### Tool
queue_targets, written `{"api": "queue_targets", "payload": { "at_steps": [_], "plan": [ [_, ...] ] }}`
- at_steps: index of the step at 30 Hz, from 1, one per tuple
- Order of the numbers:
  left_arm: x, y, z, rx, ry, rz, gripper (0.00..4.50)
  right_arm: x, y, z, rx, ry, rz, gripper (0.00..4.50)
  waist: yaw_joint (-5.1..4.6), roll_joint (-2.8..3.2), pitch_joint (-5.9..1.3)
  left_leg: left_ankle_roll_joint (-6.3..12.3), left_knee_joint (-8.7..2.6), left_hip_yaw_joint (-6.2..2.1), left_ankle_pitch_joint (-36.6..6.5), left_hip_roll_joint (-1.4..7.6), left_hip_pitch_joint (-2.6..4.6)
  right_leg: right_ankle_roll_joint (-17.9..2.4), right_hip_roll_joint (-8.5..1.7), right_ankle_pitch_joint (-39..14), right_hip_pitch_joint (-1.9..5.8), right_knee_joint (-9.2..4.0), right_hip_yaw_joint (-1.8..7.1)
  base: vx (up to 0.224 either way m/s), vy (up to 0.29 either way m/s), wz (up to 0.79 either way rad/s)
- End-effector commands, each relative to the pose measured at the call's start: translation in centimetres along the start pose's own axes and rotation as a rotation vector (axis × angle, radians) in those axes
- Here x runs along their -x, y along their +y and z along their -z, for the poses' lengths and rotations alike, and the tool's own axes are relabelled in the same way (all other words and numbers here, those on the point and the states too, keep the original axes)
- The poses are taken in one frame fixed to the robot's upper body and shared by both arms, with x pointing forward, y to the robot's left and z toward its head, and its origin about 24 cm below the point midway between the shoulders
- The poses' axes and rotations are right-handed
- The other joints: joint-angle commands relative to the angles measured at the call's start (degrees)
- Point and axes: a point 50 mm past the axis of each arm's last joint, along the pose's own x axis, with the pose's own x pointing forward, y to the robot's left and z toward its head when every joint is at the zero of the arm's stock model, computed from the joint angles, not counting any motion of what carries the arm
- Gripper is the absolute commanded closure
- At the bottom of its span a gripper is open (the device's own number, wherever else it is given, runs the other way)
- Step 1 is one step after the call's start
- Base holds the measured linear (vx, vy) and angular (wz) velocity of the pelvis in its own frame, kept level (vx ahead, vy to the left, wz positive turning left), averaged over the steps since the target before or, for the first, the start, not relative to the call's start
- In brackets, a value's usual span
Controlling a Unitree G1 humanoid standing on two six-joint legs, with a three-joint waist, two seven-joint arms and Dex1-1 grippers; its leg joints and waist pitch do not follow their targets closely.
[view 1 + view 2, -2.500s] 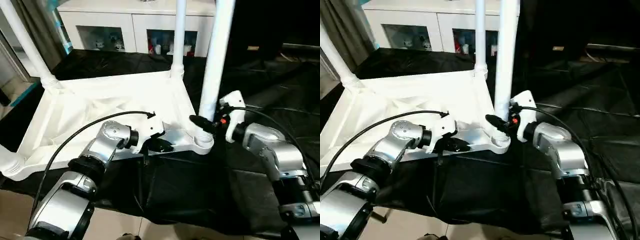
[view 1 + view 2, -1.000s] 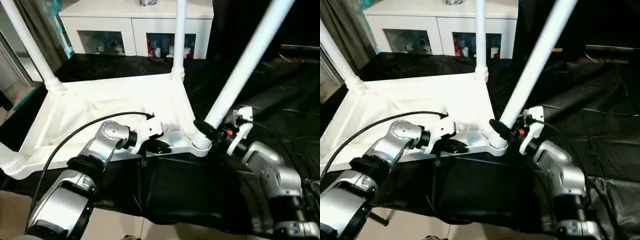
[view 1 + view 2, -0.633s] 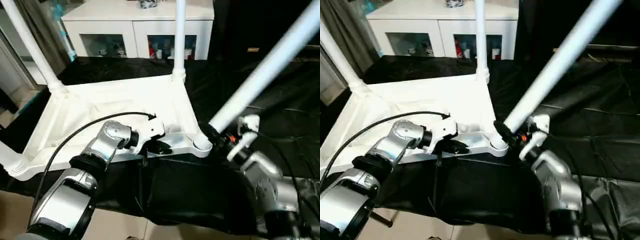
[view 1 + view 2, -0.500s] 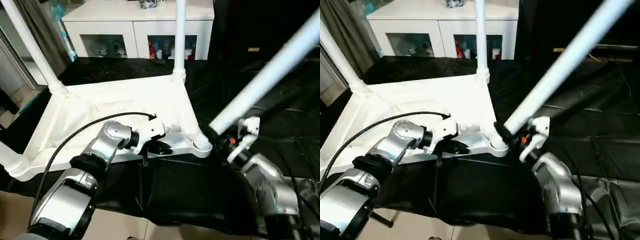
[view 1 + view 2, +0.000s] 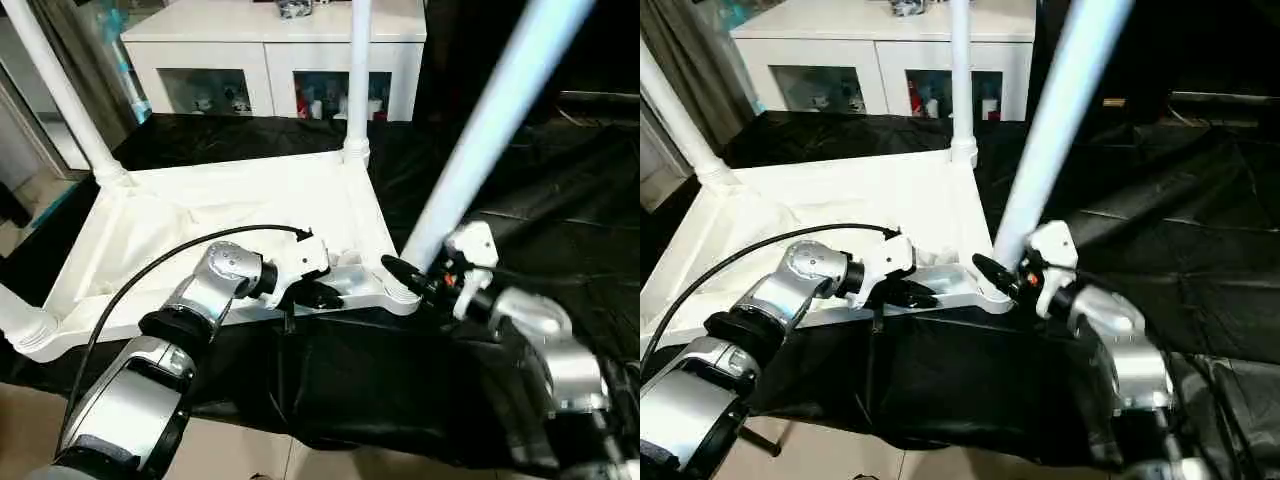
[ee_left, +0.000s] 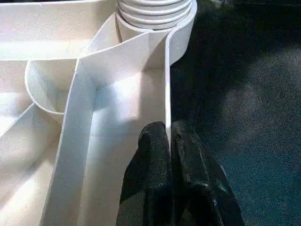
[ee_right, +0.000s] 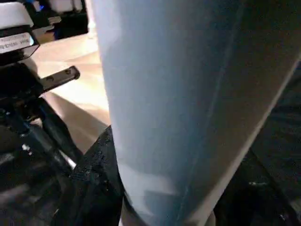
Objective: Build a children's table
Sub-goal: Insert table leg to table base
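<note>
The white table top lies upside down on black cloth, ribbed side up. Legs stand in its far-left socket and back-right socket; a leg stub shows at the near-left corner. My left gripper is shut on the top's front rim, its fingers pinching the thin wall. My right gripper is shut on the fourth leg just above the near-right corner socket. That leg leans up and to the right, and its surface is close in the right wrist view.
A white cabinet with glass doors stands behind the table. Black cloth covers the floor to the right and front. A grey curtain hangs at the back left. My left arm's black cable arcs over the top.
The held leg has swung from a strong rightward lean to nearer upright. My right gripper has moved left towards the corner socket with it. The left gripper keeps its hold on the rim.
</note>
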Motion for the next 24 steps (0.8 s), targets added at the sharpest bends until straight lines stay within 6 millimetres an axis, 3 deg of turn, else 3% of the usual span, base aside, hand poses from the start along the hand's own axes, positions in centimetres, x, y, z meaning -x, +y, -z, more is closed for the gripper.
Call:
{"api": "queue_targets", "payload": {
  "at_steps": [1, 7, 9, 13, 19, 23, 24],
  "plan": [
    [0.1, 0.0, -0.1, -0.023, 0.008, -0.015, 4.50, -0.4, 1.4, 2.5, -0.072, 0.120, -0.096, 2.59, -0.14, -1.29, -2.94, 2.67, -4.60, -1.87, -19.39, 3.22, 1.19, -11.74, -3.66, -21.72, 1.77, -5.28, 2.41, 0.000, 0.000, 0.00],
    [0.3, -0.4, -0.2, -0.061, 0.009, 0.032, 4.50, -0.2, 1.5, 2.8, -0.063, 0.168, -0.255, 2.59, 0.23, -1.93, -2.98, 3.47, -4.59, -1.72, -16.38, 3.47, 1.03, -13.08, -3.66, -16.20, 1.86, -4.72, 2.54, 0.000, 0.000, 0.00],
    [0.4, -0.5, -0.2, -0.073, 0.009, 0.045, 4.50, -0.1, 1.5, 2.9, -0.063, 0.176, -0.276, 2.59, 0.27, -2.20, -2.63, 4.10, -4.68, -1.58, -15.66, 3.54, 0.99, -14.11, -3.47, -12.85, 1.74, -4.50, 2.51, 0.000, 0.000, 0.00],
    [0.5, -0.9, -0.4, -0.102, -0.002, 0.094, 4.50, 0.1, 1.5, 3.2, -0.082, 0.183, -0.312, 2.59, 0.35, -2.48, -2.10, 4.37, -4.88, -1.57, -16.34, 3.51, 0.80, -14.05, -3.61, -14.72, 1.76, -4.66, 2.48, 0.000, 0.000, 0.00],
    [0.9, -1.4, -0.7, -0.152, 0.008, 0.156, 4.50, 0.5, 1.6, 3.7, -0.093, 0.191, -0.378, 2.59, 0.16, -2.46, -1.13, 2.45, -5.69, -1.79, -20.78, 3.88, 1.24, -13.27, -3.59, -18.88, 1.20, -5.19, 2.67, 0.000, 0.000, 0.00],
    [1.2, -1.7, -0.8, -0.162, 0.010, 0.202, 4.50, 0.8, 1.9, 3.7, -0.075, 0.194, -0.432, 2.59, 0.13, -2.49, -0.77, 2.10, -6.02, -1.74, -20.55, 4.01, 1.21, -14.16, -3.50, -15.44, 1.30, -5.00, 2.70, 0.000, 0.000, 0.00],
    [1.3, -1.7, -0.8, -0.164, 0.011, 0.209, 4.50, 0.8, 1.9, 3.7, -0.070, 0.196, -0.440, 2.59, 0.17, -2.55, -0.67, 2.58, -6.03, -1.64, -19.10, 4.01, 1.13, -14.86, -3.50, -12.48, 1.40, -4.79, 2.69, 0.000, 0.000, 0.00]
  ]
}}
